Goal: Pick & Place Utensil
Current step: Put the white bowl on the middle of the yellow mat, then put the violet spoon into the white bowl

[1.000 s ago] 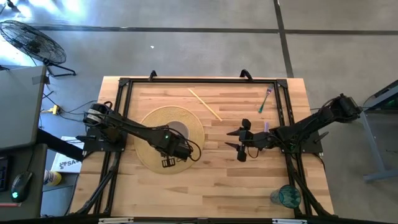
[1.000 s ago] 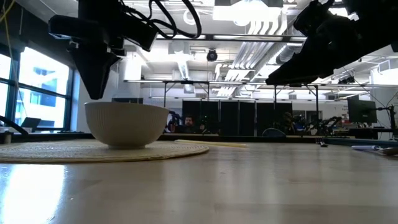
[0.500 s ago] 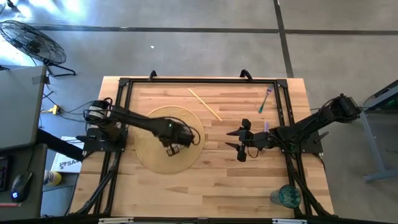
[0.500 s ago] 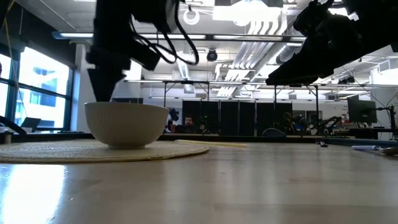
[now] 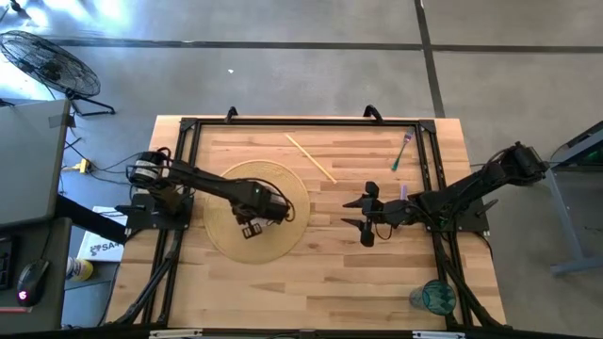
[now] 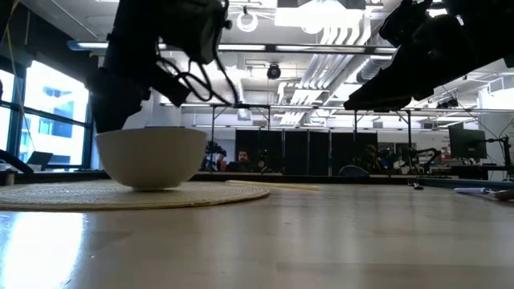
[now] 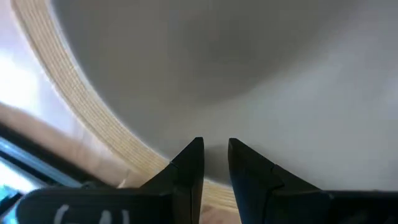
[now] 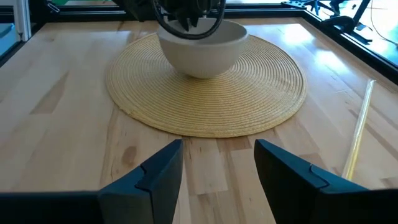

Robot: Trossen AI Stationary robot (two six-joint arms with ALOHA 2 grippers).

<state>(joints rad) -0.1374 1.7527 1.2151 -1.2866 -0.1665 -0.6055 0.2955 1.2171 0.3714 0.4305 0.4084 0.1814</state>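
A white ribbed bowl [image 6: 152, 156] [image 8: 199, 50] stands on its foot on a round woven placemat [image 5: 219, 243] on the table's left half. My left gripper [image 5: 247, 229] [image 6: 108, 122] comes down onto the bowl's left side, its fingers almost together; in the high view the arm covers the bowl. A wooden stick [image 5: 311, 157] and a green-handled utensil [image 5: 402, 151] lie flat near the far edge. My right gripper [image 5: 364, 219] [image 8: 217, 162] hovers open right of the placemat, touching nothing. My left gripper [image 7: 215, 152] is almost shut at the bowl's edge [image 7: 214, 134] on the table's left side, coming from above and pointing down. Whether one finger is inside the bowl, I cannot tell. The bowl stays upright with its foot [image 6: 151, 186] on the placemat.
A teal glass [image 5: 435, 298] stands near the table's near right corner. A black frame [image 5: 306, 123] runs round the tabletop. Bare wood [image 5: 311, 273] lies between the placemat and the near edge. A fan [image 5: 47, 66] stands on the floor beyond the table's far left corner.
My left gripper has moved from the placemat's near part toward the far edge, dropped onto the bowl's rim, then drawn toward the table's left. The bowl has slid a little toward the table's left on the placemat, staying upright.
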